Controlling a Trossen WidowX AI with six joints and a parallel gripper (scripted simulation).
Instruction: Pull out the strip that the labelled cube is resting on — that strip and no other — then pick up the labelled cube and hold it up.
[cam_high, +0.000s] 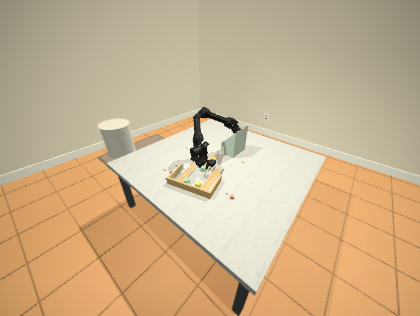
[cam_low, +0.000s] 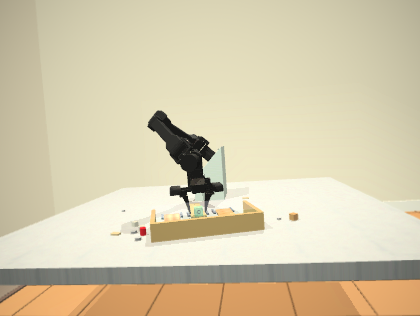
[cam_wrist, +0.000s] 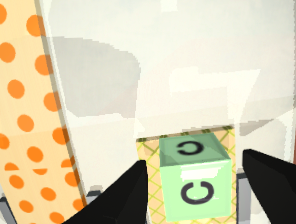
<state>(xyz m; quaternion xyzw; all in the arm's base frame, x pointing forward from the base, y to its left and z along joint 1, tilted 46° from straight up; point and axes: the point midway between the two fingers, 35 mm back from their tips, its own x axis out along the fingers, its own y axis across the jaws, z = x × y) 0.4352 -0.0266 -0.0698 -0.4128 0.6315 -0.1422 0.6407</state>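
The labelled cube (cam_wrist: 197, 192) (cam_low: 198, 212), pale green with a black C on its faces, rests on the end of a strip with a yellow lattice pattern (cam_wrist: 153, 202). The strip's end edge shows just beyond the cube in the wrist view. My gripper (cam_wrist: 194, 162) (cam_low: 198, 211) is partly open and points down into the tray, with one finger on each side of the cube. A gap shows between each finger and the cube in the wrist view. The rest of the strip is out of the wrist view.
An orange-dotted strip (cam_wrist: 30, 125) lies left of the cube in the wrist view. Grey guide rails (cam_wrist: 244, 200) flank the lattice strip. The wooden tray wall (cam_low: 207, 230) (cam_high: 189, 188) surrounds the area. A grey-green panel (cam_high: 237, 142) (cam_low: 216, 175) stands behind. A brown block (cam_low: 293, 216) and red block (cam_low: 143, 231) lie outside.
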